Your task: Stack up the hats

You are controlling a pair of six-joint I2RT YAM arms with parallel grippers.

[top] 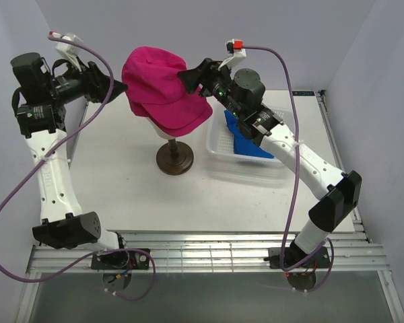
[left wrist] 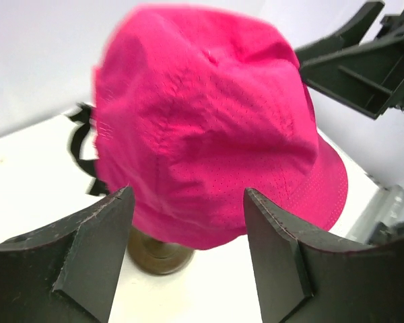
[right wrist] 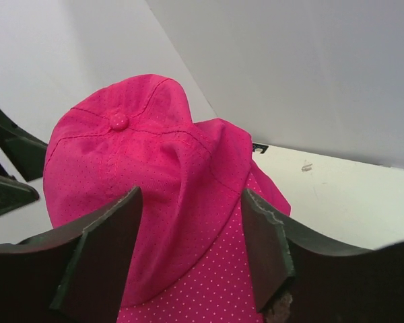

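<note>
Two magenta-pink hats (top: 163,86) sit one over the other on the mannequin head, their brims pointing right and toward the front. In the right wrist view the upper hat (right wrist: 141,161) lies over a dotted pink brim (right wrist: 215,282). A bright blue hat (top: 251,142) lies in the white basket. My left gripper (top: 118,86) hovers open at the left side of the pink crown (left wrist: 209,128), not touching it. My right gripper (top: 190,76) is open at the crown's right side, its fingers (right wrist: 111,235) standing either side of the fabric without pinching it.
The mannequin head stands on a dark round stand (top: 174,159) at the middle of the white table (top: 121,182). The white perforated basket (top: 219,145) sits just to its right, under my right arm. Grey walls close in the back and sides.
</note>
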